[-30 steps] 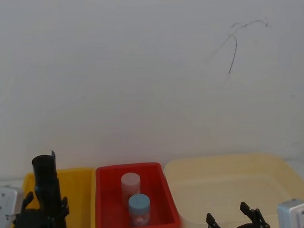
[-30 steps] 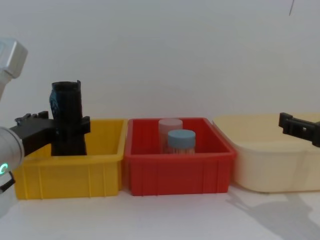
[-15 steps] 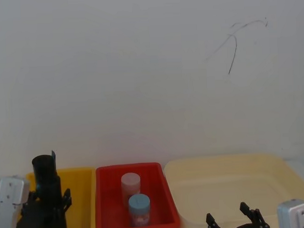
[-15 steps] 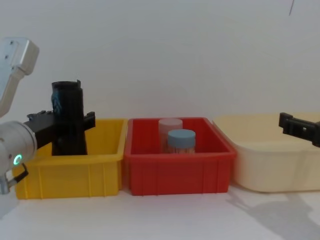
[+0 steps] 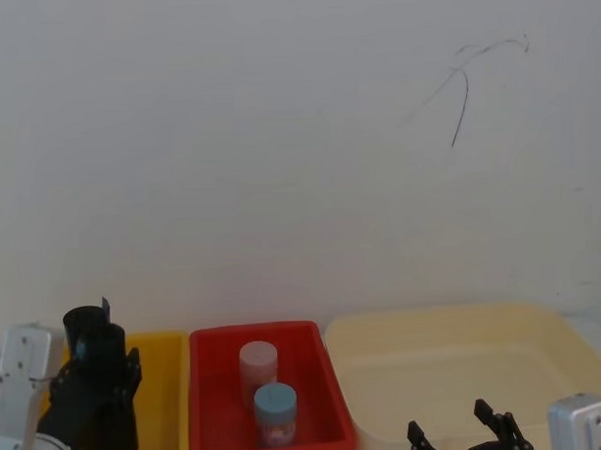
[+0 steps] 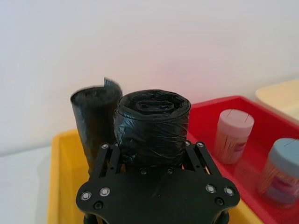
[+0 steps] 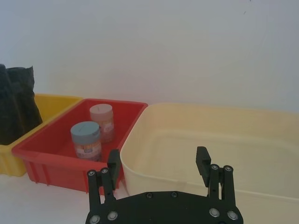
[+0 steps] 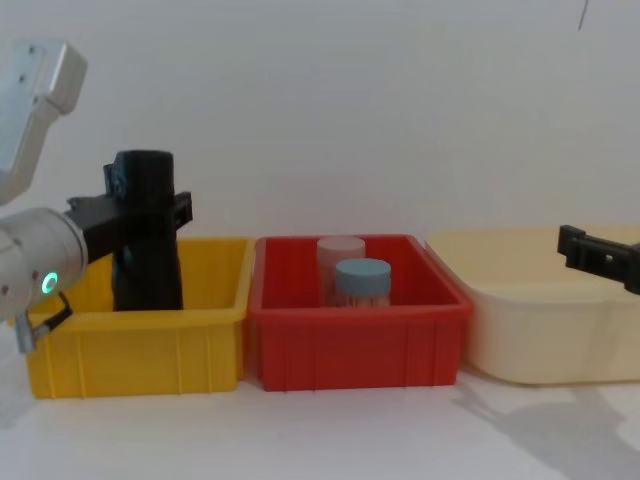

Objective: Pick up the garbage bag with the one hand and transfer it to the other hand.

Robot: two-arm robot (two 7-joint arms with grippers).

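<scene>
1. Your right gripper (image 7: 158, 161) hangs spread wide, holding nothing, over the smooth cream tub (image 7: 243, 135) at right.
2. Your left gripper (image 8: 140, 212) pinches the garbage bag (image 8: 150, 270), a crinkled black roll upright in the yellow bin (image 8: 140, 355) at left.

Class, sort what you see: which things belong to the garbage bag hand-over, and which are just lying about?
In the job: garbage bag, clamped by the left gripper; right gripper, open by the cream tub.

Lying about: second black roll, yellow bin, red bin, pink-lidded jar, blue-lidded jar, cream tub.
</scene>
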